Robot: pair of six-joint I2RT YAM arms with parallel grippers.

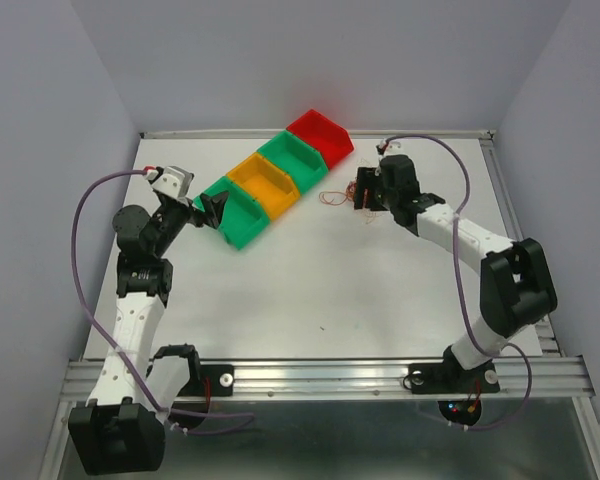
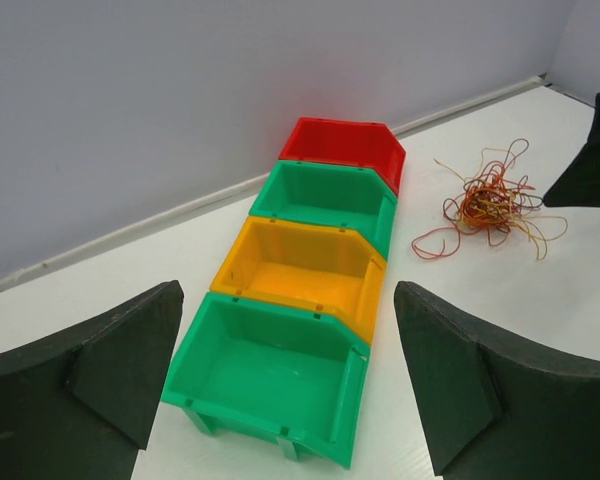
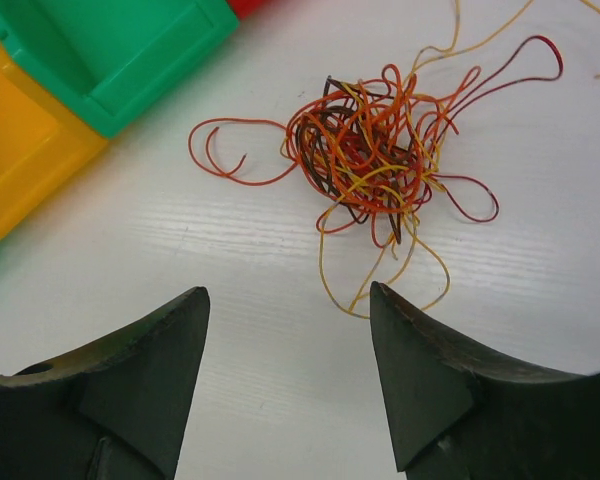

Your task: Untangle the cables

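Yellow cables (image 3: 375,160) run off the upper right edge, while the right gripper (image 3: 288,290) hovers open below and the left gripper (image 2: 288,290) gapes empty.

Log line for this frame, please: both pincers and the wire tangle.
left pincer: open, empty, facing bin row | right pincer: open, empty, just short of wire tangle | wire tangle: knotted, on table, untouched

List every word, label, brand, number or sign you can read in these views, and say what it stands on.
No readable text in any view.
The row of bins, the table and the cables carry no print.
The left gripper and the right gripper show plain black fingers, unmarked.
Any marking on the arm bases in the top view is too small to make out.
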